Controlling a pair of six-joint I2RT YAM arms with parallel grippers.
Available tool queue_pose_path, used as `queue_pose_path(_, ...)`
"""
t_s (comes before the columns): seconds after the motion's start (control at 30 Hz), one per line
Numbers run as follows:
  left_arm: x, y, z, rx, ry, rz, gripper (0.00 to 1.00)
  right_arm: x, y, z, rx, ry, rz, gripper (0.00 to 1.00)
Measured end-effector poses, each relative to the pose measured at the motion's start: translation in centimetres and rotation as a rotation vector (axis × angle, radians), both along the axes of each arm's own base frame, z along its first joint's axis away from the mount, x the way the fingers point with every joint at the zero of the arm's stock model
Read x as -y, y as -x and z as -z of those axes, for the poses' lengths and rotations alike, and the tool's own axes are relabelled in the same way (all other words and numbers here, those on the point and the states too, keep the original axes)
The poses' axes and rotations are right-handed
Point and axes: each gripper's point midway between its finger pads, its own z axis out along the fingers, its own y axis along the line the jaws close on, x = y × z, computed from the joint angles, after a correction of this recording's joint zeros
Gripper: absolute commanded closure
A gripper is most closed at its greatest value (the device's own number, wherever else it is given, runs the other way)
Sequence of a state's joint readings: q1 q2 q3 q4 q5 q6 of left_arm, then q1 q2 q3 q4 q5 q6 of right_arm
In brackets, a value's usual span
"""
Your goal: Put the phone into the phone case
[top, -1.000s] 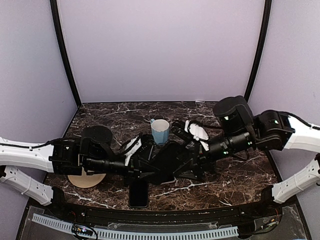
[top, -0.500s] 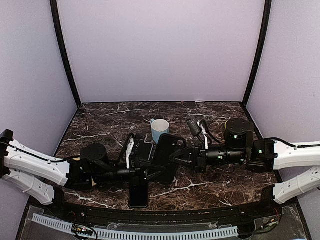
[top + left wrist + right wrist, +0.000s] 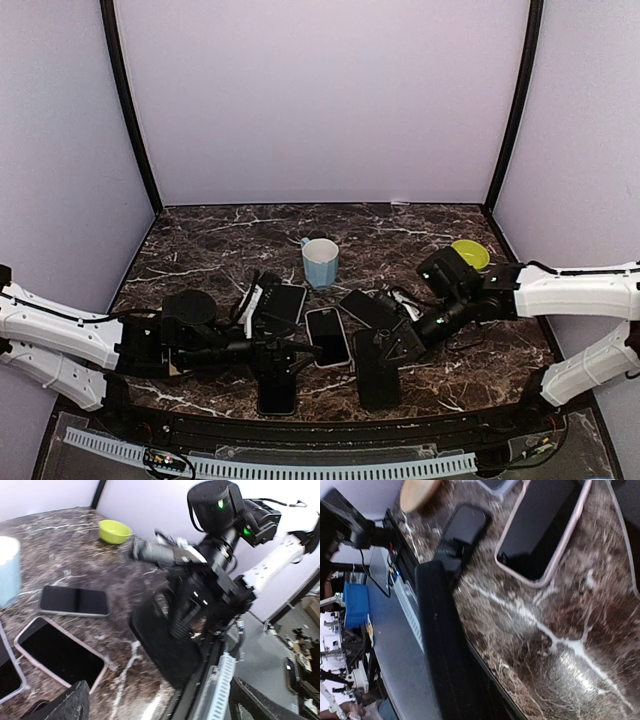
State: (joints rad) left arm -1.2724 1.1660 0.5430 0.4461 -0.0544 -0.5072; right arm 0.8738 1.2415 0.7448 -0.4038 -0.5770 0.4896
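A black phone case (image 3: 375, 372) is held up, tilted, over the table's near edge, with my right gripper (image 3: 390, 345) shut on its far end. In the right wrist view the case (image 3: 437, 645) runs out from the jaws as a dark slab. A pink-rimmed phone (image 3: 328, 336) lies screen up just left of it, also seen as the phone (image 3: 60, 652) from the left wrist. My left gripper (image 3: 295, 349) stands wide open, with nothing between its fingers (image 3: 70, 707). It faces the case (image 3: 160, 645) from the left, apart from it.
A black phone (image 3: 365, 308) lies behind the case, another phone (image 3: 277, 388) at the near edge, and one in a clear case (image 3: 283, 300) behind my left gripper. A blue cup (image 3: 320, 262) stands mid-table and a green bowl (image 3: 470, 253) at the right.
My left gripper held the black case up. My left gripper has let go and opened. The right arm has brought the case down over the near edge.
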Motion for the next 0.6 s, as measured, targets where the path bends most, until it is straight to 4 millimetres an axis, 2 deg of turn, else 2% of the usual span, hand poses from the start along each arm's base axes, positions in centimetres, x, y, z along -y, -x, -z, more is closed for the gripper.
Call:
queue_pose_path(0.1,-0.7,-0.6,1.5,0.001,-0.072,-0.039,0.01,0.4,1.1,3.6,-0.119,0.082,-0.058,1.00)
queue_pose_path(0.17,-1.0,-0.7,2.5,-0.002,-0.119,-0.050,0.01,1.0,1.1,5.5,-0.166,0.128,-0.072,0.99)
queue_pose_path(0.2,-1.0,-0.8,2.8,-0.003,-0.136,-0.053,0.01,1.4,1.0,6.5,-0.186,0.155,-0.072,0.87)
queue_pose_path(0.27,-1.0,-0.8,3.3,-0.006,-0.163,-0.054,0.01,2.0,0.4,7.7,-0.213,0.195,-0.066,0.55)
queue_pose_path(0.3,-1.1,-0.9,3.6,-0.006,-0.175,-0.055,0.01,2.1,0.0,8.0,-0.221,0.211,-0.061,0.44)
queue_pose_path(0.43,-1.4,-0.9,4.3,-0.009,-0.209,-0.060,0.01,2.3,-2.0,8.2,-0.180,0.257,-0.057,0.29)
queue_pose_path(0.47,-1.4,-0.9,4.4,-0.009,-0.215,-0.061,0.01,2.3,-2.7,7.9,-0.151,0.274,-0.056,0.09)
queue_pose_path(0.5,-1.5,-0.9,4.5,-0.008,-0.219,-0.061,0.01,2.3,-3.6,7.3,-0.115,0.295,-0.053,0.02)
queue_pose_path(0.6,-1.6,-1.0,4.8,-0.007,-0.232,-0.063,0.01,2.1,-7.2,4.8,0.022,0.359,-0.017,0.02)
